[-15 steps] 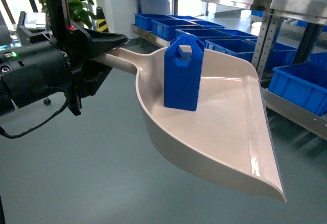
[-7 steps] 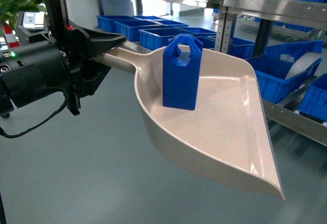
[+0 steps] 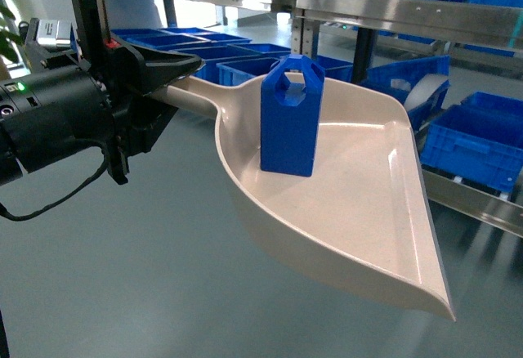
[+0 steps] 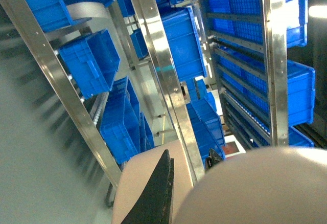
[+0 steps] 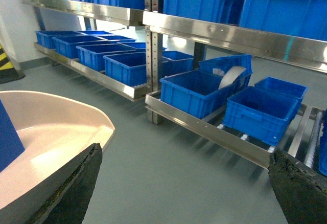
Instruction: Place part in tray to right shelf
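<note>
The left tool (image 3: 167, 76) is pinched on the long handle of the tray (image 3: 359, 211), holding the cream scoop out over the grey floor (image 3: 122, 276) with its wide lip pointing toward the lower right of the head view. The part (image 3: 288, 117) stands upright inside the tray, near the handle end of the bowl, its tapered top and handle hole uppermost (its base rests flat on the tray's floor).

Behind the tray runs the shelf (image 3: 474, 203), a shiny steel rack whose low front rail passes just beyond the tray's far edge. Blue crates (image 3: 474, 141) sit in its lanes, and more fill the levels above.

The right tool (image 5: 184, 183) hangs apart from everything, its two dark fingers (image 5: 76, 183) spread wide at the lower corners of the right wrist view, nothing between them. That view looks across the floor to the rack, with the tray's rim and a sliver of the part at the left edge.

The left wrist view is tilted, showing rack rails and crates, with the handle beside one dark finger at the bottom.
</note>
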Motion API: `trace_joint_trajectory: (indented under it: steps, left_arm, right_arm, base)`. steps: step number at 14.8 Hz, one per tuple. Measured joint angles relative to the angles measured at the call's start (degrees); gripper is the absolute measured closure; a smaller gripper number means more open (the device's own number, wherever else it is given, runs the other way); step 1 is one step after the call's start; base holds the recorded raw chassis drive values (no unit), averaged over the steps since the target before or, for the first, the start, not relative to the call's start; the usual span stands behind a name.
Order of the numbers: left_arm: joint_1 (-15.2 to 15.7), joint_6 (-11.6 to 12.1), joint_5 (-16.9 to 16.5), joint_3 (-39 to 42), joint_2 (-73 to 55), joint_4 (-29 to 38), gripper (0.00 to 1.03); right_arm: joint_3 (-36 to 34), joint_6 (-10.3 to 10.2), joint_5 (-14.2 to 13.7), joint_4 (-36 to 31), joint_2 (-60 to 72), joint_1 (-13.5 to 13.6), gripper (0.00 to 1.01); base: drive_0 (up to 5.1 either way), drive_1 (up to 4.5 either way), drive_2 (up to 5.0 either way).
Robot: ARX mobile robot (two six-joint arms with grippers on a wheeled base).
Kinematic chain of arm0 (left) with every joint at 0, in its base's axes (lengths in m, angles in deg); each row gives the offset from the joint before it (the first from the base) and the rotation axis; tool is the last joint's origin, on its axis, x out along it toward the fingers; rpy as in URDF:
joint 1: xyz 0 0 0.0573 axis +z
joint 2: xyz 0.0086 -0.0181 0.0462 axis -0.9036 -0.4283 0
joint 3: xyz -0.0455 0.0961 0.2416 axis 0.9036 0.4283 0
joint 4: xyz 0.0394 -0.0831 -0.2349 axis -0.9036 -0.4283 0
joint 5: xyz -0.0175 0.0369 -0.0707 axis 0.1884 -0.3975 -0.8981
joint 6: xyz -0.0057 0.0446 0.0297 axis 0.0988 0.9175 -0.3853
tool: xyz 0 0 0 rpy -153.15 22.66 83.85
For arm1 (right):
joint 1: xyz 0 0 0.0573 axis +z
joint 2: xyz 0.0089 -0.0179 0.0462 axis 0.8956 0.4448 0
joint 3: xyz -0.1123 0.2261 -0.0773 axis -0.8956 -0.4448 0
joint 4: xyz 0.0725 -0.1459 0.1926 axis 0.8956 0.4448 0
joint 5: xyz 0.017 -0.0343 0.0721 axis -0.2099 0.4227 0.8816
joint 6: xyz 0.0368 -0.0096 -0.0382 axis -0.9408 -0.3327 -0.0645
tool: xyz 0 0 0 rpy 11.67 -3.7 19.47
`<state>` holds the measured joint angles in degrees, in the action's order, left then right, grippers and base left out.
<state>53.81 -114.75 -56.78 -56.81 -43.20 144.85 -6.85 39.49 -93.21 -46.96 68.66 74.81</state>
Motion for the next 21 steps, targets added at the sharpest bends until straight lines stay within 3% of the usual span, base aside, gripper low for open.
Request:
trace_joint_trajectory:
  steps: [21]
  left_arm:
    - [0.00, 0.00, 0.02, 0.00, 0.00, 0.00, 0.88]
  right_arm:
    - [0.00, 0.00, 0.00, 0.00, 0.00, 0.02, 0.03]
  base:
    - [-1.4, -1.42, -1.4]
